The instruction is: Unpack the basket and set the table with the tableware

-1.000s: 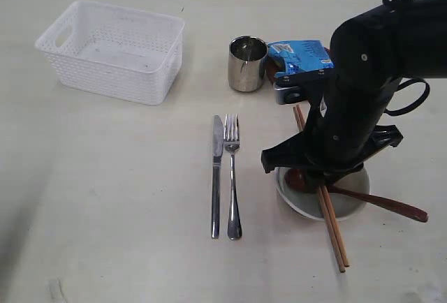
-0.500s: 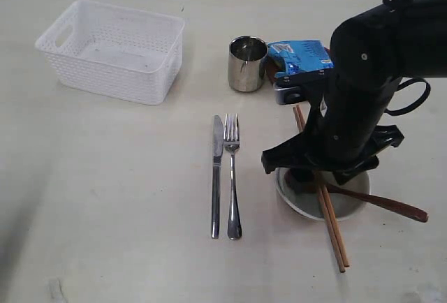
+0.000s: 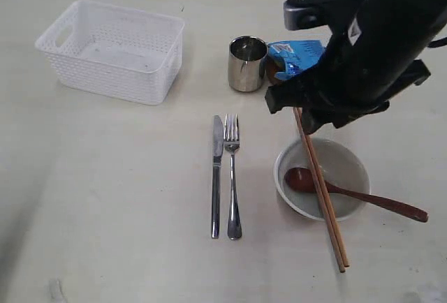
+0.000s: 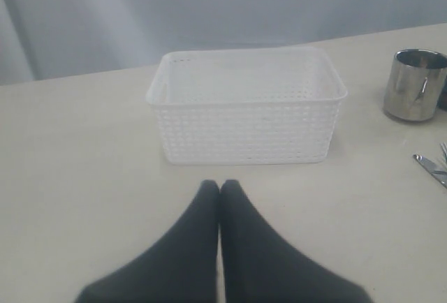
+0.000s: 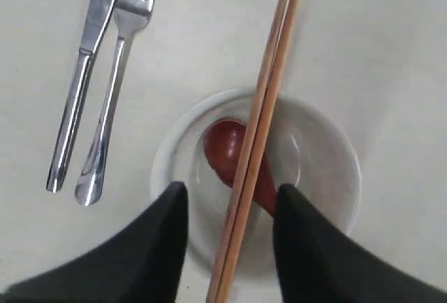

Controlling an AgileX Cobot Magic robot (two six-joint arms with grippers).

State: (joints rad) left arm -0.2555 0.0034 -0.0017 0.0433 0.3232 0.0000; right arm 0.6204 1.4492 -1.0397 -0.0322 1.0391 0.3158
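Note:
The white basket (image 3: 112, 50) stands at the back left of the table (image 3: 126, 198) with nothing showing inside it. Knife (image 3: 217, 174) and fork (image 3: 232, 177) lie side by side mid-table. The pale bowl (image 3: 349, 170) holds the wooden spoon (image 3: 377, 200), and the chopsticks (image 3: 323, 198) lie across its rim. The steel cup (image 3: 246, 63) stands behind them. My right gripper (image 5: 232, 190) hangs open above the bowl (image 5: 321, 156), its fingers either side of the chopsticks (image 5: 269, 86) without touching them. My left gripper (image 4: 221, 186) is shut and empty, facing the basket (image 4: 248, 104). The small plate is mostly hidden.
A blue snack packet (image 3: 297, 55) lies right of the cup, partly behind my right arm (image 3: 363, 52). That arm covers the back right of the table. The spoon's handle reaches out past the bowl toward the right edge.
My right arm has lifted up and back from the bowl, uncovering the spoon and chopsticks. Everything on the table stays where it was.

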